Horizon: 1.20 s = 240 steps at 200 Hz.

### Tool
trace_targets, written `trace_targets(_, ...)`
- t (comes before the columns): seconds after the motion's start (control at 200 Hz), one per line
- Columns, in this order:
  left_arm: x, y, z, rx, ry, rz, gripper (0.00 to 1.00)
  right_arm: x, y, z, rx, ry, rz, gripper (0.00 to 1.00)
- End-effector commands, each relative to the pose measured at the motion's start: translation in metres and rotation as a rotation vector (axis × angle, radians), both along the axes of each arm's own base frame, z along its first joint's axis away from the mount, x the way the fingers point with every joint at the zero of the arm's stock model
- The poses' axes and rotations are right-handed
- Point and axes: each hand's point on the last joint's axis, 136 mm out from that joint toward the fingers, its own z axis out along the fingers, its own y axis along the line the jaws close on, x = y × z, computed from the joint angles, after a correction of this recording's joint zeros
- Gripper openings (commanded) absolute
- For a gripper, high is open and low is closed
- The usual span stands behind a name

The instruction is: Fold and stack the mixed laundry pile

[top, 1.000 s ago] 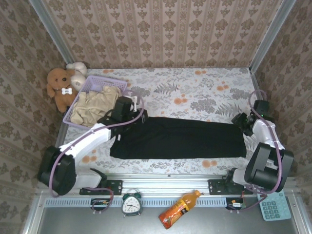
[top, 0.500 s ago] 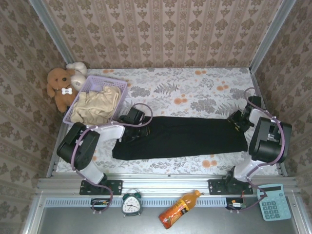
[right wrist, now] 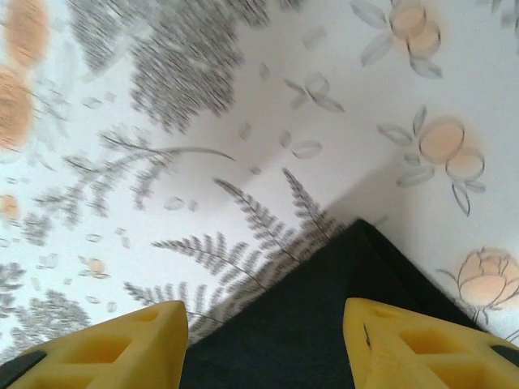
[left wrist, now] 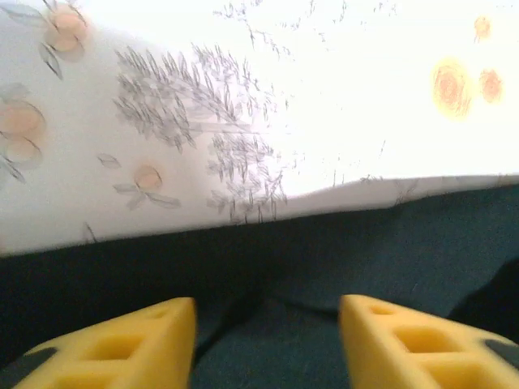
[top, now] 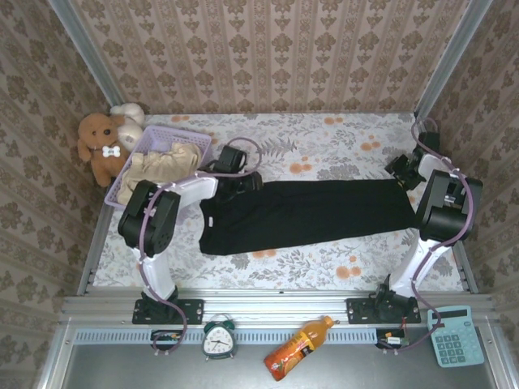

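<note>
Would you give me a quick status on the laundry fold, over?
Left gripper open over black garment; right gripper open at its corner. Cream garment in basket. Nothing obstructing.

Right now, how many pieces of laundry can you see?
2: the black garment lies stretched across the table, and the cream garment sits in the lavender basket. More may hide beneath it.

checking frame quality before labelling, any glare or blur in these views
Left wrist: the tablecloth is blown out to white at upper right, and the black garment is soft. Right wrist: the print at upper left is smeared, sharper near the garment's corner. Top external: evenly lit and sharp.
</note>
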Motion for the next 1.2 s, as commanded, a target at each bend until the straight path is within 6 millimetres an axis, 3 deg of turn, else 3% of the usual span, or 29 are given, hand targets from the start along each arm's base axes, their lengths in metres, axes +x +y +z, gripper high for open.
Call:
trace_targets(0.0,0.010,0.014,0.043,0.046,-0.085,-0.020,0.69,-0.001,0.006,0.036,-0.073,-0.036,0.051,0.58)
trace_targets(0.1,0.009,0.024,0.063,0.105,-0.121,-0.040,0.77,-0.008,0.027,0.057,-0.093,-0.076,0.101,0.61)
trace_targets(0.17,0.001,0.032,0.061,0.156,-0.101,-0.053,0.78,-0.017,0.043,0.063,-0.099,-0.079,0.129,0.62)
trace_targets(0.405,-0.037,0.064,0.008,0.282,0.027,-0.054,0.73,-0.048,0.083,0.052,-0.056,-0.060,0.193,0.63)
trace_targets(0.545,-0.052,0.074,-0.020,0.316,0.095,-0.040,0.72,-0.060,0.089,0.042,-0.039,-0.031,0.204,0.63)
trace_targets(0.71,-0.053,0.084,-0.038,0.376,0.114,-0.035,0.71,-0.066,0.090,0.034,-0.034,-0.008,0.205,0.63)
trace_targets(0.84,-0.053,0.079,-0.048,0.364,0.139,-0.047,0.62,-0.065,0.091,0.032,-0.027,-0.004,0.203,0.64)
trace_targets(0.92,-0.053,0.076,-0.047,0.354,0.144,-0.051,0.36,-0.064,0.091,0.034,-0.026,-0.007,0.203,0.63)
trace_targets(1.0,-0.053,0.075,-0.038,0.347,0.128,-0.054,0.19,-0.062,0.091,0.036,-0.027,-0.010,0.202,0.64)
trace_targets(1.195,-0.053,0.084,-0.003,0.399,0.086,-0.058,0.19,-0.060,0.092,0.036,-0.016,-0.014,0.198,0.64)
